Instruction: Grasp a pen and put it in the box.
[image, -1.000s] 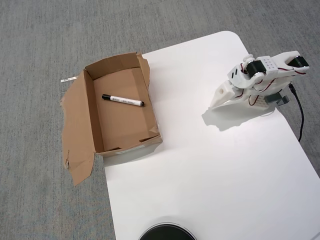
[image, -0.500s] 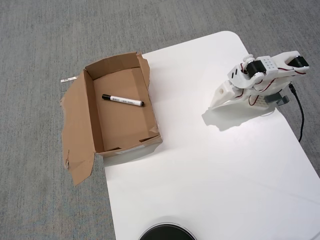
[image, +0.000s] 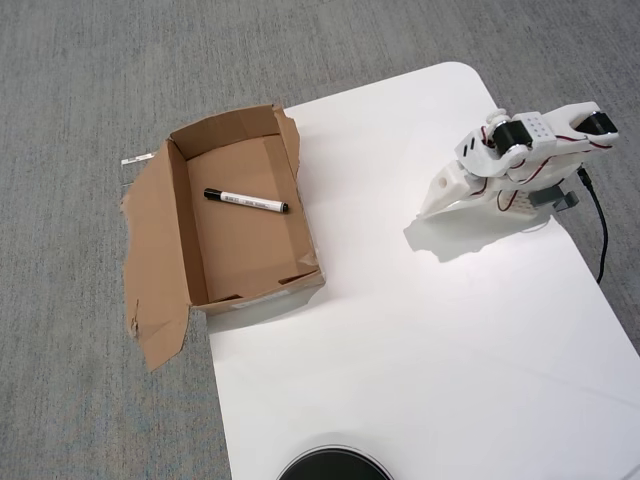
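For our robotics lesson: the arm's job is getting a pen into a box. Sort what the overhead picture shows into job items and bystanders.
Job items:
pen, already lying inside the box
box
gripper, folded back on the table, away from the box

Bystanders:
label strip on the carpet
black cable
dark round object at the bottom edge
table

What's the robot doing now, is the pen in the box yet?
Gripper folded over table, empty, jaws unclear. Pen lying flat inside box. Nothing in the way.
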